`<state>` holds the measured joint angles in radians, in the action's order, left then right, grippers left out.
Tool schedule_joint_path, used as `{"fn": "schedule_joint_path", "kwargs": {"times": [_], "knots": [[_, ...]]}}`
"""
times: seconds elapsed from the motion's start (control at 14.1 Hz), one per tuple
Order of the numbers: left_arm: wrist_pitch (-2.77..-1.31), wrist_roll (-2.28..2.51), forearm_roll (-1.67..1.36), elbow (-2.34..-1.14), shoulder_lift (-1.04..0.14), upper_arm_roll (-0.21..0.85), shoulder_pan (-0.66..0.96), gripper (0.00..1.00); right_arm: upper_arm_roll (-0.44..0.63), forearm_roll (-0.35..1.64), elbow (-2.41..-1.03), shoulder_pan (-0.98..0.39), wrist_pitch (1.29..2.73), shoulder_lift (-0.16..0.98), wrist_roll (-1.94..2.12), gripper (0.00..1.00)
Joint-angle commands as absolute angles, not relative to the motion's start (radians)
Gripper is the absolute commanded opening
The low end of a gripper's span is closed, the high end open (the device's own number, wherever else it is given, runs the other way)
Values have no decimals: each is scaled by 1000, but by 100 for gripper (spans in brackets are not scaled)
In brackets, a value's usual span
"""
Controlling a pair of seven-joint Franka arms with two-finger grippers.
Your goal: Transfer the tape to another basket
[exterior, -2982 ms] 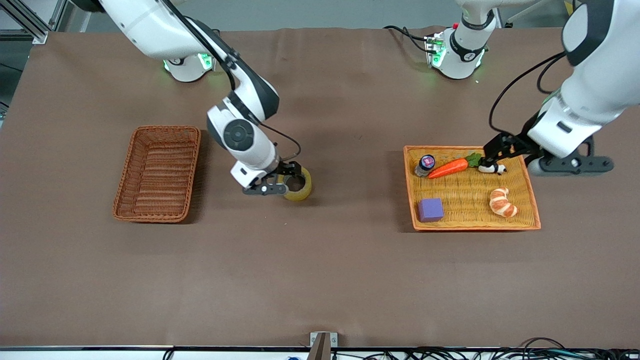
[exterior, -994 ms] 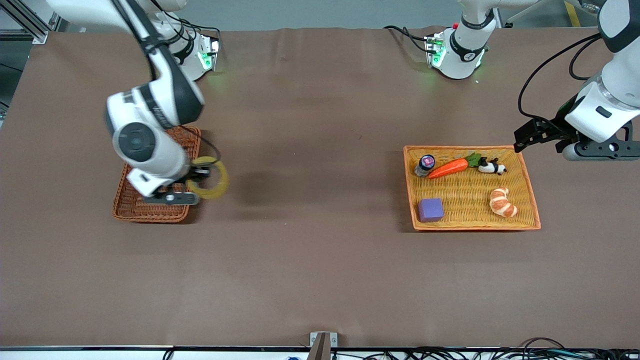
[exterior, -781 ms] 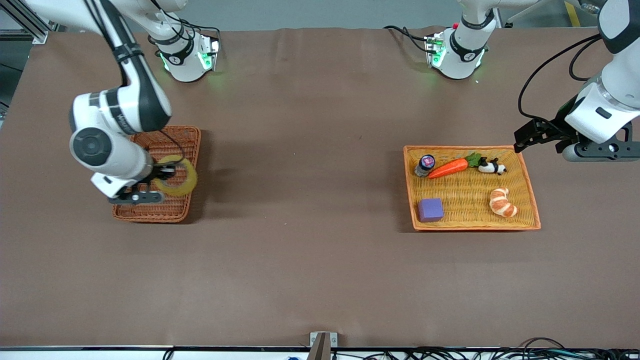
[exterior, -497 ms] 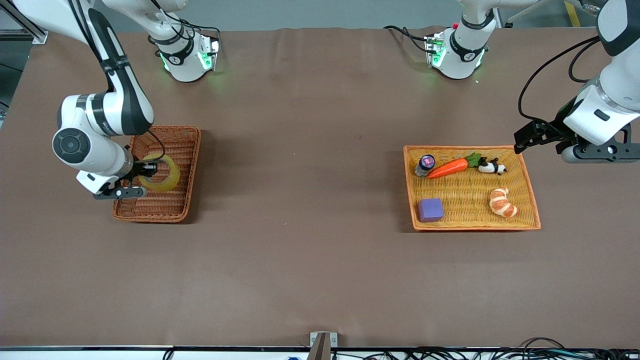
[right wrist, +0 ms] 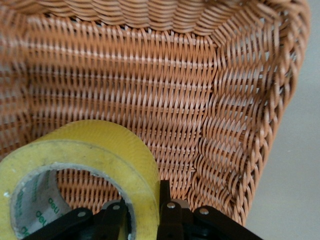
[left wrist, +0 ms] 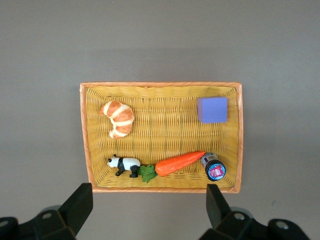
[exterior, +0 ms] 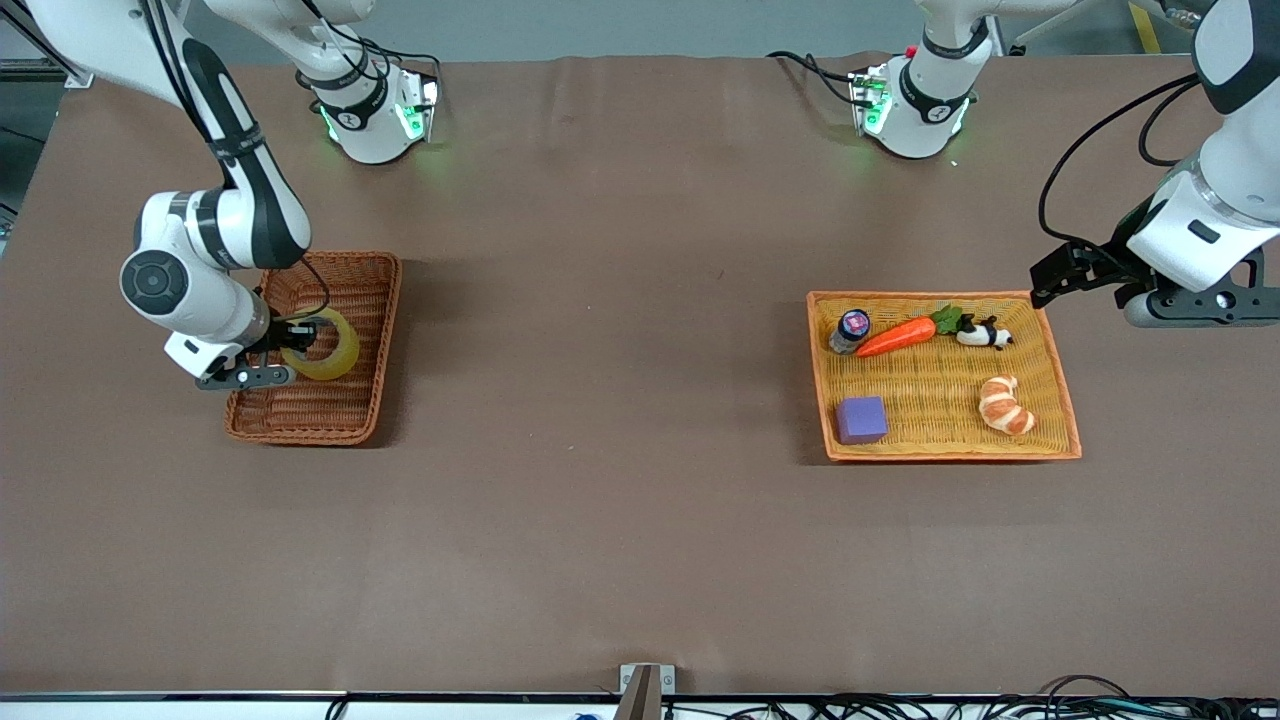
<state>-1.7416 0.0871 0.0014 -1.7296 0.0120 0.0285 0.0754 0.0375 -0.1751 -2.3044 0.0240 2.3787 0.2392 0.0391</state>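
The tape (exterior: 325, 345), a yellowish roll with a grey core, hangs in my right gripper (exterior: 296, 337) just over the inside of the reddish-brown wicker basket (exterior: 375, 300) at the right arm's end of the table. In the right wrist view the fingers (right wrist: 165, 197) pinch the wall of the tape (right wrist: 100, 150), one inside the ring and one outside, with the basket's weave (right wrist: 230, 125) close below. My left gripper (exterior: 1060, 275) is open and empty, held in the air over the table beside the orange-yellow tray (exterior: 1062, 385).
The orange-yellow tray (left wrist: 89, 150) holds a carrot (exterior: 895, 336), a toy panda (exterior: 982, 334), a croissant (exterior: 1005, 405), a purple block (exterior: 861, 419) and a small bottle (exterior: 850, 330).
My right arm carried the tape from mid-table to the wicker basket and has lowered it into the basket. My left gripper drew back from the tray and now holds still.
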Motion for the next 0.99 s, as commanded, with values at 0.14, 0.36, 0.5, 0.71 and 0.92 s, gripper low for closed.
{"fn": "schedule_joint_path", "kwargs": {"times": [0.14,0.36,0.5,0.71,0.92], "knots": [[-1738,103,25,-1707,5,26,77,100,43,-184,-2306,20,2401,244,49,100],[-1738,104,12,-1707,3,29,77,100,40,-178,-2254,23,2399,186,38,100],[-1741,97,-1,-1704,3,31,75,100,38,-169,-2188,15,2376,147,46,100],[-1740,89,-25,-1694,-6,29,75,100,37,-93,-2003,11,2210,120,46,100],[-1741,87,-25,-1694,-6,29,77,100,32,-57,-1736,0,1816,120,38,100]]}}
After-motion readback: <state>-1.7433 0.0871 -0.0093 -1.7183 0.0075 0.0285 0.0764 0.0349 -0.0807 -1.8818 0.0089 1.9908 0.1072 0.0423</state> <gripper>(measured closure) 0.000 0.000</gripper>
